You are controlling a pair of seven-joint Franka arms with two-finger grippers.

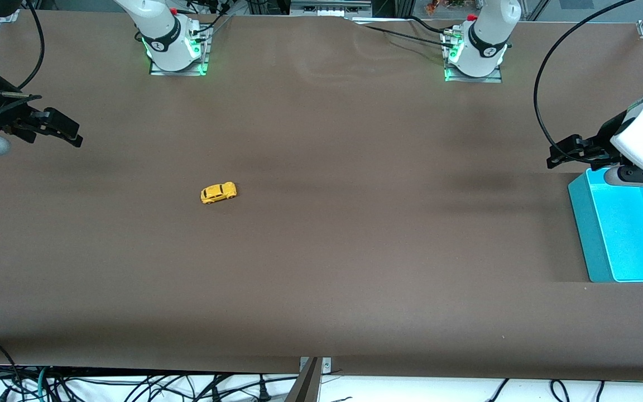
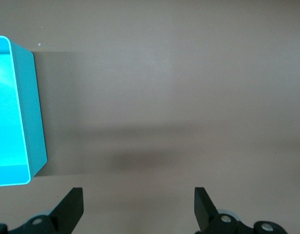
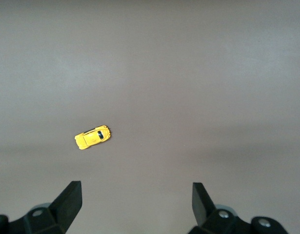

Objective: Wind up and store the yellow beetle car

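Note:
The yellow beetle car [image 1: 218, 192] stands alone on the brown table, toward the right arm's end; it also shows in the right wrist view [image 3: 92, 137]. My right gripper [image 1: 59, 129] hangs open and empty over the table's edge at the right arm's end, well away from the car; in its own view [image 3: 137, 200] the car lies off to one side of its fingers. My left gripper [image 1: 570, 152] is open and empty above the table beside the teal bin [image 1: 584, 223]. In its own view [image 2: 138, 204] only bare table lies between its fingers.
The teal bin [image 2: 35, 112] sits at the left arm's end of the table, open at the top, with nothing seen inside. Cables hang along the table's near edge [image 1: 310, 365].

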